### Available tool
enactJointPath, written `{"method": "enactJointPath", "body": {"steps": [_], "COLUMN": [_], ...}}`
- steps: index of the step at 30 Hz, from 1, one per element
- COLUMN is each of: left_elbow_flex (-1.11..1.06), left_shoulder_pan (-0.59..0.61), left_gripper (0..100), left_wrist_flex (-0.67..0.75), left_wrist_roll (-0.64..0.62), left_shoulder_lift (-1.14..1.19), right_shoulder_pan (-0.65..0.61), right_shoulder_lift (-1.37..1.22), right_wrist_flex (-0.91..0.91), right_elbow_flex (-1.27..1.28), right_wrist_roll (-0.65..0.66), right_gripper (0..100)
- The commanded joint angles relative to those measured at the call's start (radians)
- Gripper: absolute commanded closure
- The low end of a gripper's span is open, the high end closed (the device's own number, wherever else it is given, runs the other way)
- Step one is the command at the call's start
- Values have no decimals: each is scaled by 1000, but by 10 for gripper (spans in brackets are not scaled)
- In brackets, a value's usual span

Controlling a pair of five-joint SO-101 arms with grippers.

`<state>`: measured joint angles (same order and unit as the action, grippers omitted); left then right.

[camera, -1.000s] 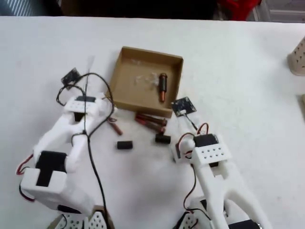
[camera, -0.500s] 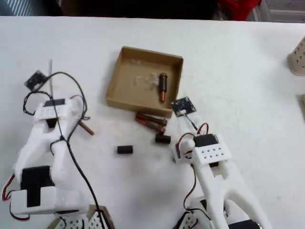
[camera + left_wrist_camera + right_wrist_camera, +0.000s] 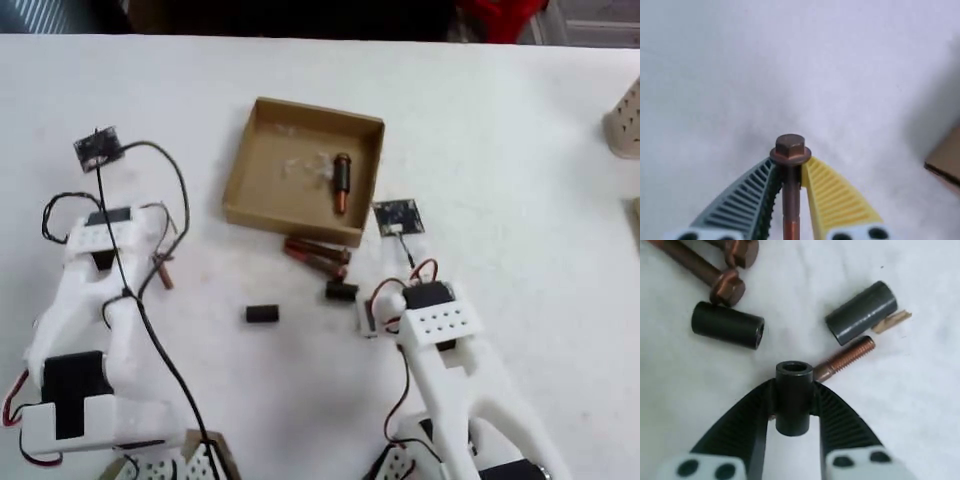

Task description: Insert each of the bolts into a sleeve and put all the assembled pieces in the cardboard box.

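No text, number or sign can be read. The cardboard box [image 3: 262, 170] at upper centre is plain, and any print on the small circuit boards [image 3: 397, 216] is too small to tell.

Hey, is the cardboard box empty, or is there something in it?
Not empty: the cardboard box holds one sleeved bolt, lying flat on its floor.

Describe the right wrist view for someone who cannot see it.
The right gripper is shut on a black sleeve, its open end facing the camera. On the white table beyond lie a second black sleeve, a dark grey sleeve, two copper bolt heads and one bolt's threaded end.
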<state>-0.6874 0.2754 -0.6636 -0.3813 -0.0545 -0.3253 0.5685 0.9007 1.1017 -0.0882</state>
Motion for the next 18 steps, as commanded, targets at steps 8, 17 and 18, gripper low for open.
{"method": "enactJointPath", "body": {"steps": [8, 17, 18], "left_elbow_flex": [6, 6, 6], "left_shoulder_pan": [-1, -31, -31], "left_gripper": [976, 977, 977], "left_wrist_flex": [18, -8, -8], "left_wrist_roll": [285, 443, 446], "left_shoulder_lift": [-58, -58, -58], "right_shoulder_pan": [-162, -329, -351], "right_shoulder_lift": [28, 18, 18], "right_wrist_flex": [-222, -575, -599], "right_elbow_flex": [-40, -32, -32], "right_wrist_roll": [-106, -106, -106], "right_gripper": [981, 981, 981]}}
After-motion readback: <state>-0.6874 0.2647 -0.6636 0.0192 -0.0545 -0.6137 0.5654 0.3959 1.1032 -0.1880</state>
